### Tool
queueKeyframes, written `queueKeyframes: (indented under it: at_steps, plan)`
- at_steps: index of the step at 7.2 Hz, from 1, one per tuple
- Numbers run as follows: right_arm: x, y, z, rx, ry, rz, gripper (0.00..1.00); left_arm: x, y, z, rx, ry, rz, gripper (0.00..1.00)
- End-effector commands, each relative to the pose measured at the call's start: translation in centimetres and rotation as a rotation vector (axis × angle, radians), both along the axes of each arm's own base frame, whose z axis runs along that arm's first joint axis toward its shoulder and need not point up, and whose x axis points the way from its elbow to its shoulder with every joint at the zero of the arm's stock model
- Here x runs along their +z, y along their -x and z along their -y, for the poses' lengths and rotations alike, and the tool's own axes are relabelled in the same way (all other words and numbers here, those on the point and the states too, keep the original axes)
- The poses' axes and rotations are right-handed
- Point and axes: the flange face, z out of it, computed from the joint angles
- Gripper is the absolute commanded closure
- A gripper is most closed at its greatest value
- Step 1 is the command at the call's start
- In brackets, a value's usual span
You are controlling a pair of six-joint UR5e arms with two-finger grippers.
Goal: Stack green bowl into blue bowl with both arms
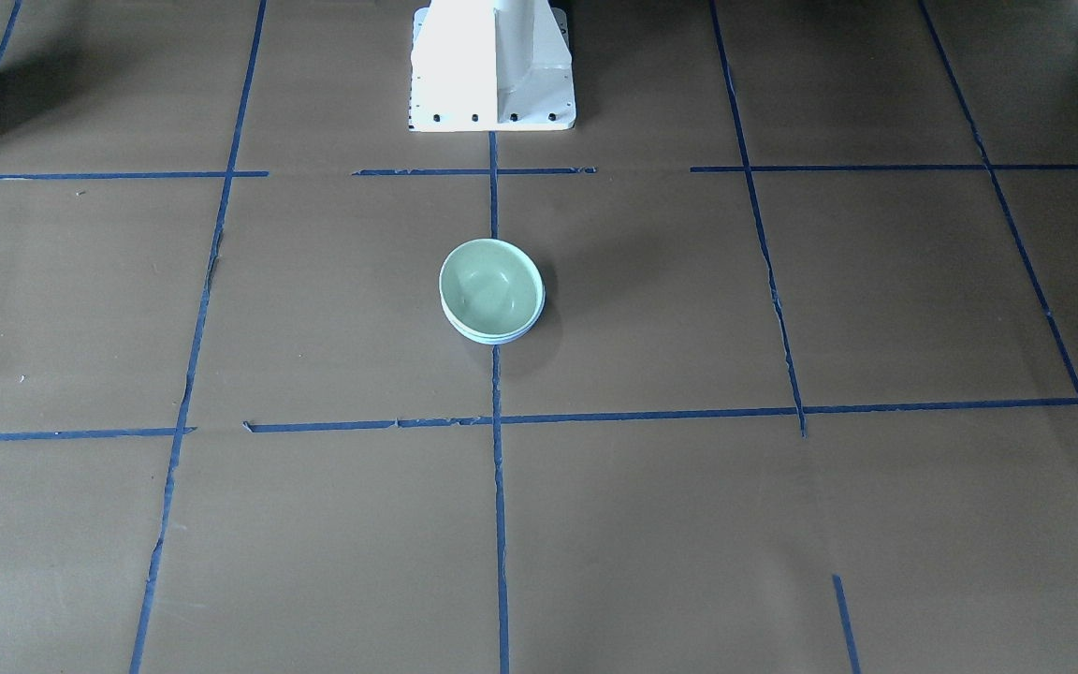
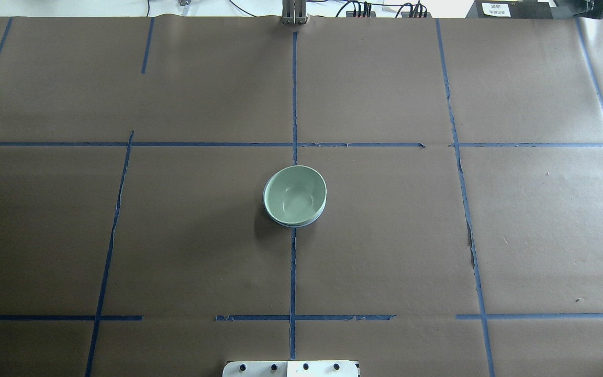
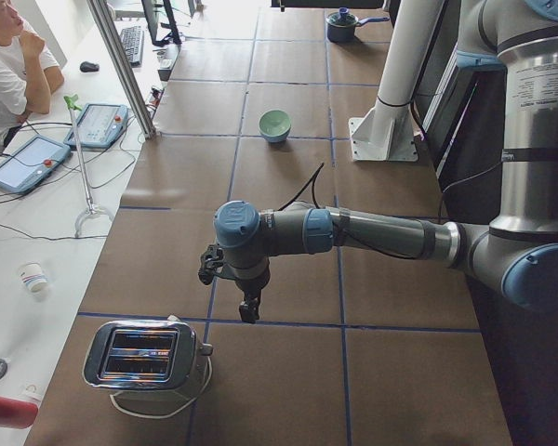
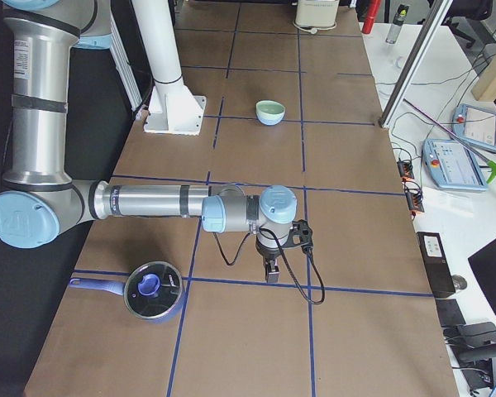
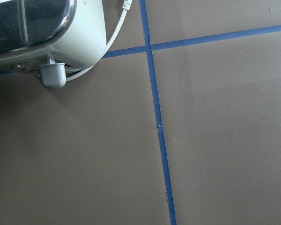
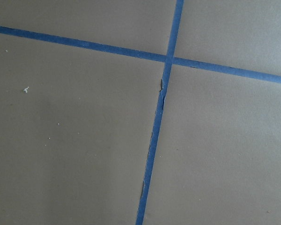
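At the worktop (image 1: 876, 300) centre the green bowl (image 1: 490, 285) sits nested in the blue bowl (image 1: 492, 338), whose rim peeks out at 6 o'clock in the front-facing view. Only the side views show the left pincer (image 3: 249, 311), a toaster (image 3: 144, 358) at its 8 o'clock, and the right pincer (image 4: 271, 271), a lidded pot (image 4: 153, 291) at its 9 o'clock; whether either is wide or narrow I cannot tell

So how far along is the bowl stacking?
Stacking looks done: the green bowl sits nested in the blue bowl at the centre of the table. Nothing is in hand; the left arm and right arm hover far from the bowls. Nothing appears left.
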Motion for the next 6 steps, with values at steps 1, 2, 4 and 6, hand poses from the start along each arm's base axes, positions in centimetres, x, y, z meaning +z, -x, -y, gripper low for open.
queueKeyframes:
  at_steps: [1,2,4,6]
  plan:
    - [0.10,0.01,-0.02,0.000,0.003,0.000,0.00,0.04,-0.04,0.01,0.001,0.000,0.000,0.00]
    - [0.00,0.03,0.00,0.000,0.000,0.002,0.00,0.02,-0.10,0.03,0.002,-0.002,0.000,0.00]
    - [-0.02,0.10,0.02,0.012,0.011,0.002,0.00,-0.13,-0.12,0.04,0.002,-0.005,-0.002,0.00]
    - [-0.14,0.13,0.03,0.014,0.010,0.007,0.00,-0.21,-0.18,0.06,0.004,-0.006,-0.002,0.00]
